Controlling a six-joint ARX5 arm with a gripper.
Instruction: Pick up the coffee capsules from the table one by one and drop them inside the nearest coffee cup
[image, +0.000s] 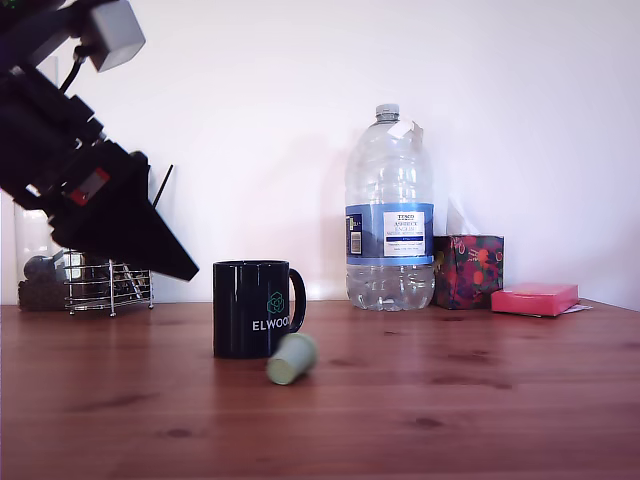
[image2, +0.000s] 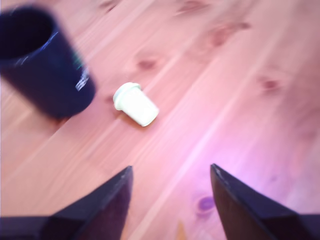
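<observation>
A: Quick pass, left to right. Exterior view, upper left of the frame: the gripper (image: 175, 262) hangs in the air, tip pointing down toward the mug. Wire utensil holder (image: 108, 284) behind it at far left.

B: Gripper state?

A: Wrist view shows the two fingers (image2: 107, 207) spread wide with bare wood between them. Nothing held.

B: Capsules?

A: Only one visible: the mint-green capsule (image: 291, 358), lying on its side on the table (image: 450, 400), just in front of the black ELWOO mug (image: 252, 308), close to touching. No blue capsule in either view.

B: In the mug?

A: Cannot tell. The wrist view sees the mug mouth but it's dark and blurred.

B: Progress?

A: The green one is left to pick and drop. Whether any is already done, can't judge.

B: Right side?

A: Large water bottle (image: 389, 215), nearly empty, floral tissue box (image: 468, 271), flat pink box (image: 534, 298).
</observation>
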